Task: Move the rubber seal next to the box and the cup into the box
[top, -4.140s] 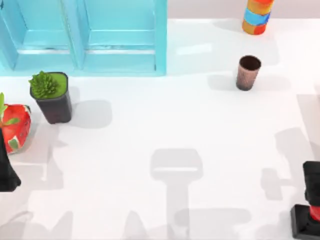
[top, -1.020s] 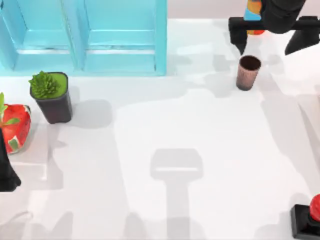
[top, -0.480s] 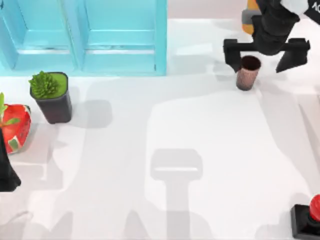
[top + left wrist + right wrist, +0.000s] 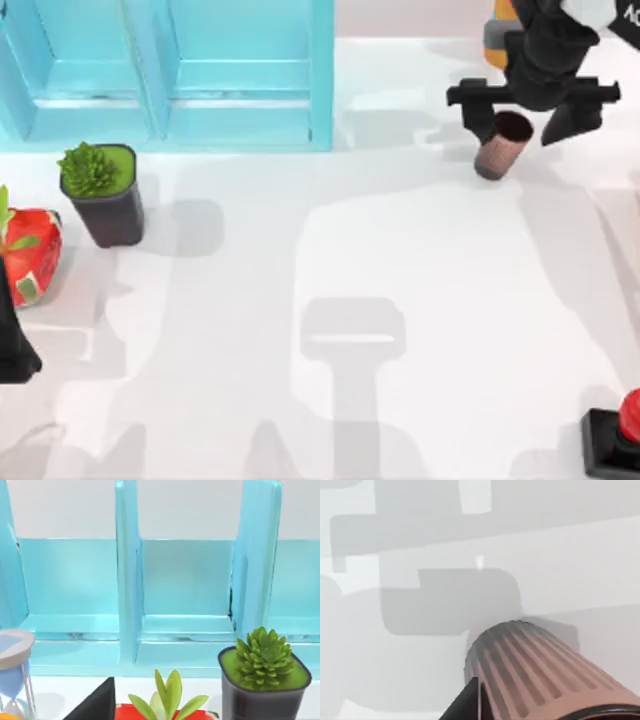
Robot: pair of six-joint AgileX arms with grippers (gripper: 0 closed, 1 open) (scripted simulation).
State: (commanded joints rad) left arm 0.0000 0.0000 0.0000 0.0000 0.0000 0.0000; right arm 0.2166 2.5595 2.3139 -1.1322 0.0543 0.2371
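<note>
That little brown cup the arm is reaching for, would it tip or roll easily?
Probably. The cup is tall and narrow and already looks tilted under the right gripper, so a nudge could topple it. Its round ribbed wall would likely roll, though the ribs may aid grip.

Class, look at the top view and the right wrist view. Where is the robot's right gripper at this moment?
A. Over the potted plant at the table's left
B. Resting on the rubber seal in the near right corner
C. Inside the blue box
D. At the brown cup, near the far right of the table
D: in the top view the right gripper sits at the cup, fingers spread either side, far from the rubber seal.
</note>
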